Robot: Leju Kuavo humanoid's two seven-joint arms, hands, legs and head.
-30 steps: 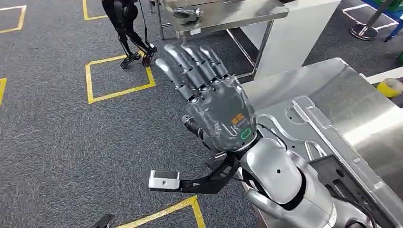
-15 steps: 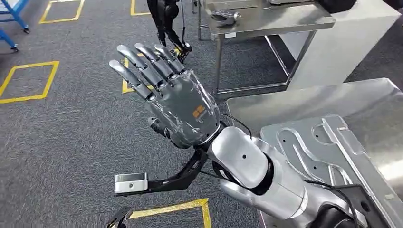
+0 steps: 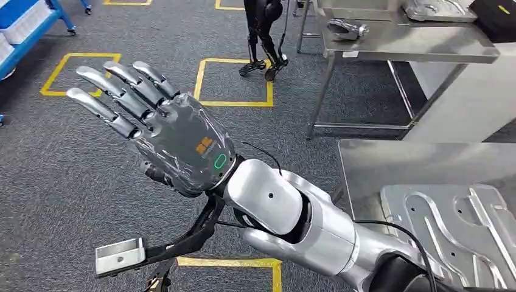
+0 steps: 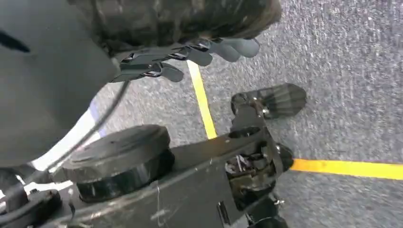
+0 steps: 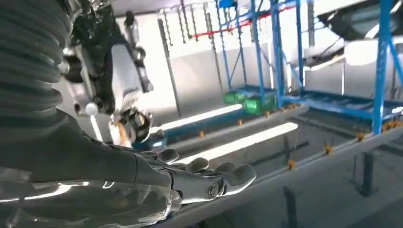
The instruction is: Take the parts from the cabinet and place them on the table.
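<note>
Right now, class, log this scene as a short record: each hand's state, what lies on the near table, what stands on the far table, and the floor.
right hand: raised over the floor, fingers spread, holding nothing
left hand: hanging low over the carpet, fingers extended, nothing visible in it
near table: steel top; a stamped metal plate lies flat on it
far table: steel, with a small metal part on top
floor: grey carpet with yellow tape squares
</note>
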